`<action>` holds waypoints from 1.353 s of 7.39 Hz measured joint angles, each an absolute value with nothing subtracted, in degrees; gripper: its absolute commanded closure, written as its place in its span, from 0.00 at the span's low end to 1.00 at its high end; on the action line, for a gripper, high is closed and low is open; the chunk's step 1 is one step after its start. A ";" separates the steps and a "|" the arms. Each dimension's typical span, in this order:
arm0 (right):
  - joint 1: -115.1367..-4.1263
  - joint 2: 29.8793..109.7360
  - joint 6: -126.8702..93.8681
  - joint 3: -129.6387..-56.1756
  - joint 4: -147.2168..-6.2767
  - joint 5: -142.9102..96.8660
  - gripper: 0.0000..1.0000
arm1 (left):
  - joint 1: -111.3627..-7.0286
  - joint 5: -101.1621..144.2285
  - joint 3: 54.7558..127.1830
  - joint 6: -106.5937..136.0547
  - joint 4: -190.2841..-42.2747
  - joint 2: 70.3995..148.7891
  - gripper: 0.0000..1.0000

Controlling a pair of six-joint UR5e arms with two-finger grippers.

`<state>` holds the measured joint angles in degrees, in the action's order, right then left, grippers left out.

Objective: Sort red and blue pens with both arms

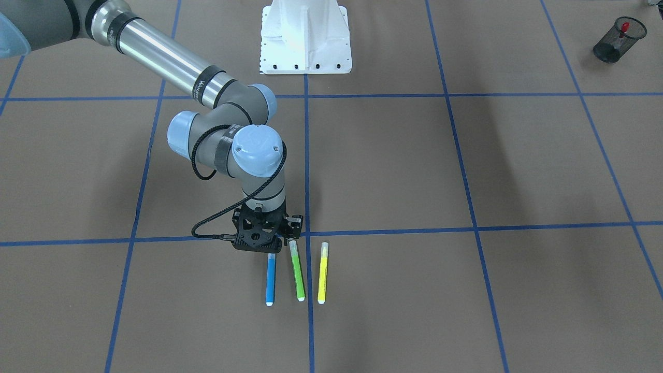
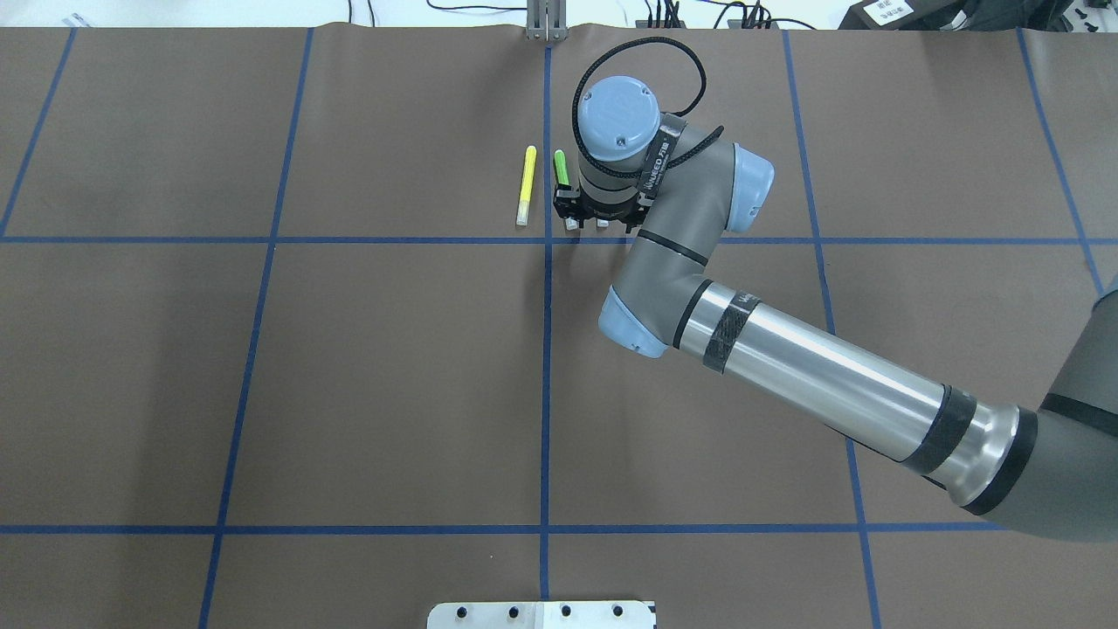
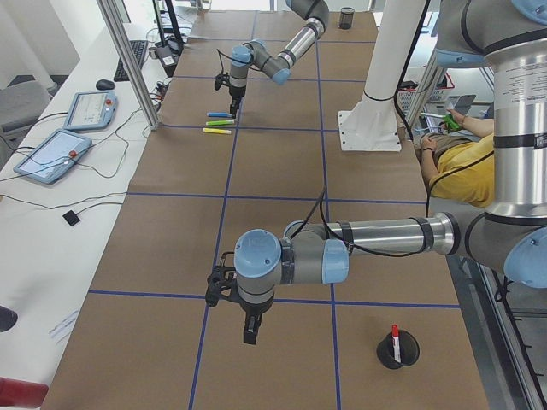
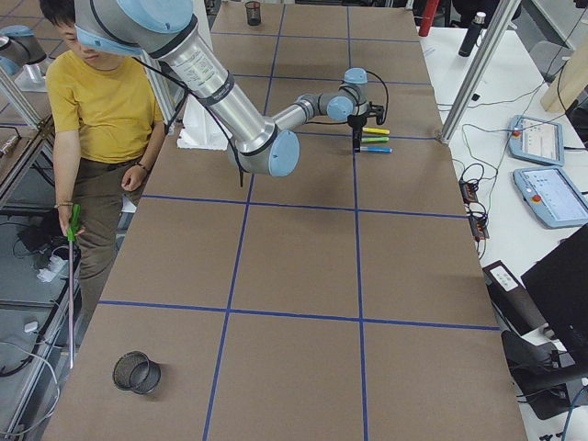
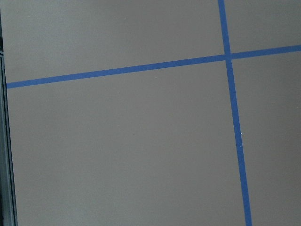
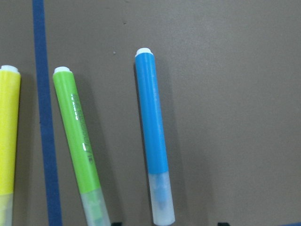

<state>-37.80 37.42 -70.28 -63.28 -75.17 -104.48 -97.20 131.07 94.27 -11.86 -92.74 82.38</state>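
- The right gripper (image 1: 265, 243) pointed straight down over the clear-capped end of the blue highlighter (image 6: 153, 122). In the wrist view only its two dark tips showed, spread wide on either side of that cap and not touching it.
- From under the gripper the blue barrel ran away from the robot, flat on the brown mat (image 1: 466, 311).
- A green highlighter (image 6: 77, 136) lay just to the gripper's left, slightly askew, next to a blue tape line (image 6: 47, 141). A yellow highlighter (image 6: 8, 132) lay past that line, farther left.
- The left gripper (image 3: 249, 331) hung fingers-down above the mat, well apart from the highlighters. I could not tell whether its jaws were spread or together.
- The red-capped marker (image 3: 395, 335) stood upright in a black mesh cup (image 3: 397, 354) near the left gripper, on its robot-base side.
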 measured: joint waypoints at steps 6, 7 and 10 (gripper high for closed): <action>-37.81 37.32 -70.05 -62.61 -73.94 -103.98 0.42 | -97.20 131.09 94.31 -11.92 -92.80 82.44 0.00; -37.79 37.27 -70.05 -61.34 -72.08 -103.93 0.42 | -97.19 131.09 94.31 -11.90 -92.78 82.44 0.00; -37.80 36.37 -70.45 -58.78 -69.26 -103.75 0.65 | -97.13 131.09 94.28 -11.94 -92.81 82.44 0.00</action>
<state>-37.80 36.37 -70.45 -58.78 -69.26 -103.75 -97.13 131.09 94.28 -11.94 -92.81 82.44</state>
